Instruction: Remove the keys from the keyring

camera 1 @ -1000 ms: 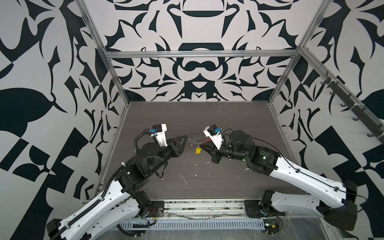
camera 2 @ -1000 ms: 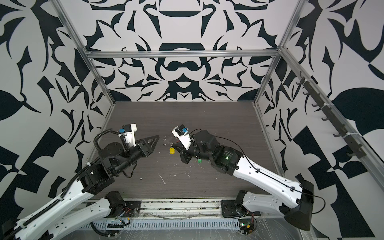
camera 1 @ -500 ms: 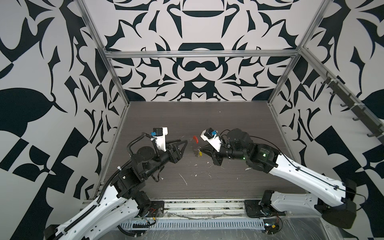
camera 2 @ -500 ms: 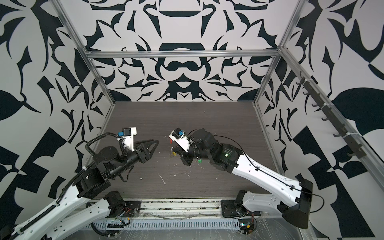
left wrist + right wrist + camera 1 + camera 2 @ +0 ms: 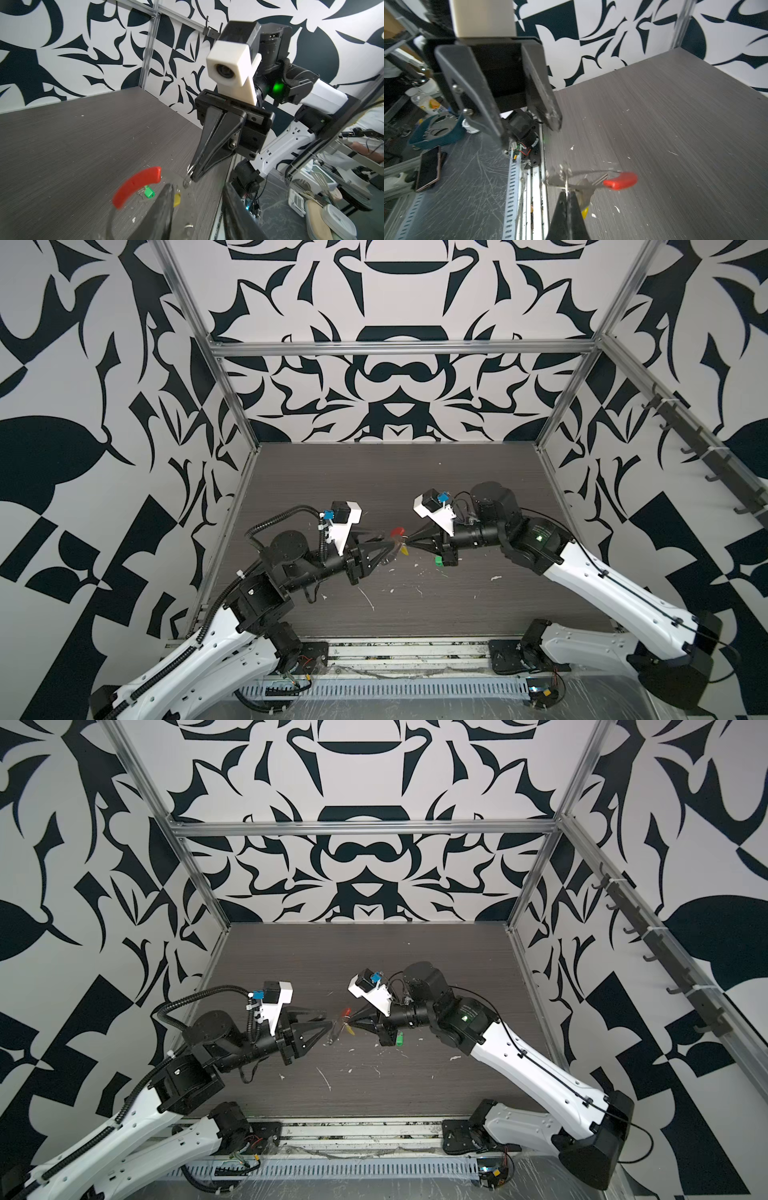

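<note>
- Right wrist view: right tool pinches shut on the keyring, held above the counter.
- Yellow-tagged key hangs just under it.
- Left tool stands nearby, jaws apart.
- Green-tagged key lies on the counter.

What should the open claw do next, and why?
Probably close the left gripper on the yellow key, then slide it along the keyring. Its jaws stand open and the yellow tag seems to sit between them. The right gripper is shut on the keyring and holds it in the air.
</note>
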